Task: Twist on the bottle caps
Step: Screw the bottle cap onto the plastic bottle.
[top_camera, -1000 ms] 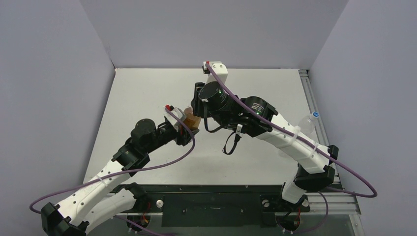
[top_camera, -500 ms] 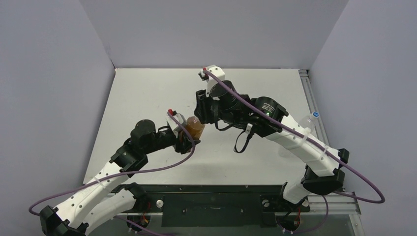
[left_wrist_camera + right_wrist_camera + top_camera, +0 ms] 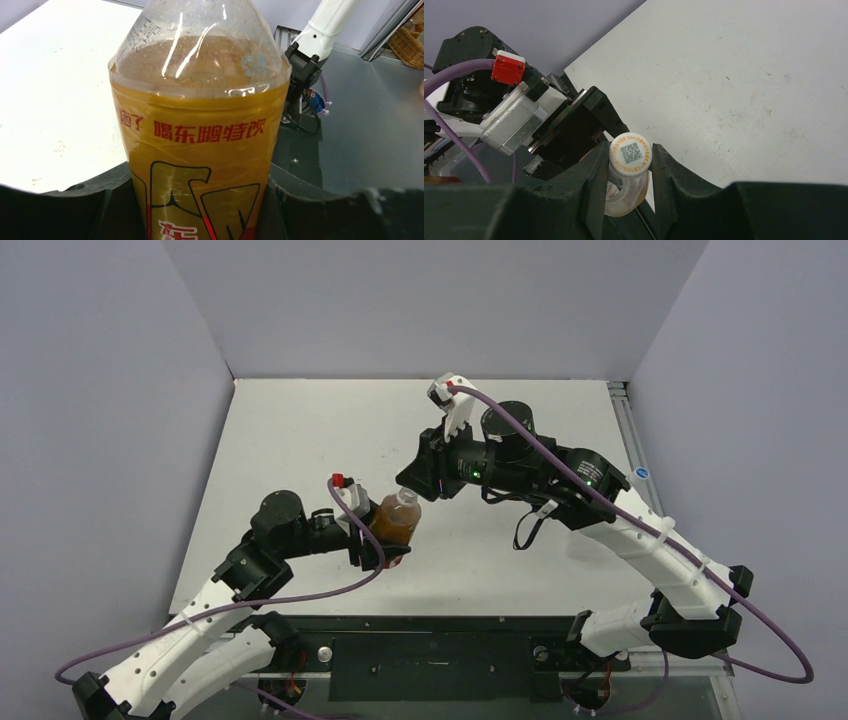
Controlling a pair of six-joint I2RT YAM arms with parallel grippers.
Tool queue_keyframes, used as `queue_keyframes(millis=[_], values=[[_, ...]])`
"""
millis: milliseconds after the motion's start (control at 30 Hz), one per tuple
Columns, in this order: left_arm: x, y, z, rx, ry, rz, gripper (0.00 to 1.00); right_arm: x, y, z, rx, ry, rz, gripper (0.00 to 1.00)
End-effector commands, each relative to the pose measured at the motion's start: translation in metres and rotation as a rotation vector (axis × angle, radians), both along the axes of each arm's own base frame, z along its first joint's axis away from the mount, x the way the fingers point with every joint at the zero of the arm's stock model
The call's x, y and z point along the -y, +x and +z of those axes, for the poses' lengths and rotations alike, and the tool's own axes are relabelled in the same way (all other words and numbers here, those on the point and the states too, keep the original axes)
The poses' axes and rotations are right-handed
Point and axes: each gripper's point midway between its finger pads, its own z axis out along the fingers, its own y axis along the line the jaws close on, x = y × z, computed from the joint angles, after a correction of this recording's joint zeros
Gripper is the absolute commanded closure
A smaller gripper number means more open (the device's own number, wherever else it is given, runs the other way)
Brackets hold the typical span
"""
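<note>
changed: right end effector (image 3: 630, 166) was turned and nipped onto white cap (image 3: 630, 153) | left end effector (image 3: 373, 543) was clamped round amber bottle (image 3: 397, 522), tilted above counter (image 3: 300, 430) centre | cap 1 judged ready for twisting

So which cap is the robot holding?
The white cap, pinched in the right hand atop the amber bottle; the blue-and-white cap sits apart at the right edge.

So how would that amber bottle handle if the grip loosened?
The amber bottle looks nearly full, so it is probably heavy for its size. Its glossy film label may slip in the left gripper. The thin clear shoulder could dent if squeezed.
</note>
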Motion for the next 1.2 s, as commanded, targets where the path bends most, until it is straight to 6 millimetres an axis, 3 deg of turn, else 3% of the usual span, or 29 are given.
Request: queue_keyframes(millis=[0,667,1167], values=[[0.003,0.003,0.034,0.069,-0.094,0.001,1.0,-0.001,-0.008,0.023,0.019,0.102,0.046,1.0],[0.003,0.016,0.028,0.054,-0.097,0.041,1.0,0.004,-0.024,0.019,0.01,0.115,0.113,1.0],[0.013,0.012,0.039,0.001,-0.125,-0.021,1.0,-0.003,-0.021,-0.006,0.041,0.025,0.095,1.0]])
